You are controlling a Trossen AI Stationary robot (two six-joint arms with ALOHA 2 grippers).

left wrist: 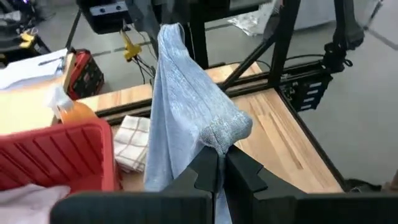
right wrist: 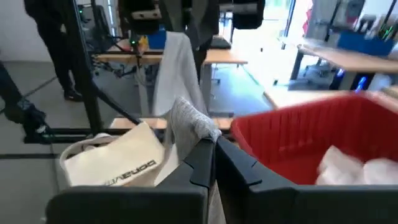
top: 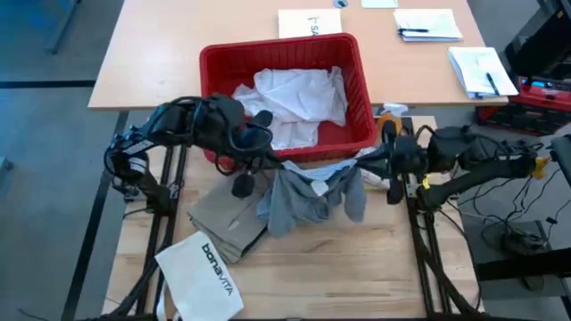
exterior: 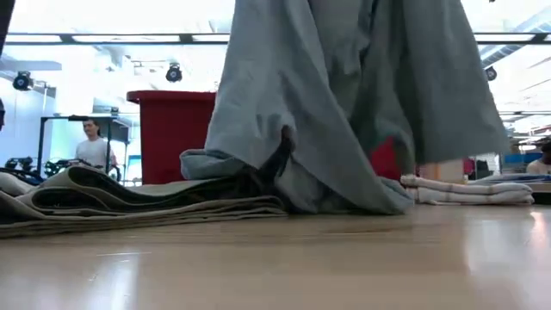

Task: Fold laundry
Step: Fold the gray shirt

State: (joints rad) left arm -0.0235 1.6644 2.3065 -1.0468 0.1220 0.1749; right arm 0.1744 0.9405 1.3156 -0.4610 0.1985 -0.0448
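A grey T-shirt (top: 308,201) hangs stretched between my two grippers just in front of a red basket (top: 357,98). My left gripper (top: 272,162) is shut on the shirt's left end and my right gripper (top: 361,165) on its right end. The shirt's lower part (exterior: 344,194) rests bunched on the table and against a folded khaki piece (top: 227,223), which lies flat at the near left. A white shirt (top: 290,102) lies crumpled inside the basket. My left gripper (left wrist: 219,155) pinches a bunched, hemmed edge of the grey T-shirt (left wrist: 227,127) between its two fingers. The cloth runs from there up to the other gripper and hangs down below. My right gripper (right wrist: 211,146) pinches a folded-over bunch of the shirt's edge (right wrist: 193,121) between its two fingers. The cloth drapes from there toward the left gripper, slack in the middle, with its lower end on the table.
A stiff white "bonavita" bag (top: 201,276) lies at the near left. A folded checked cloth (exterior: 465,189) and an orange bottle (top: 390,114) sit right of the basket. Papers lie on the far table (top: 428,25). A person (exterior: 90,146) stands in the room behind.
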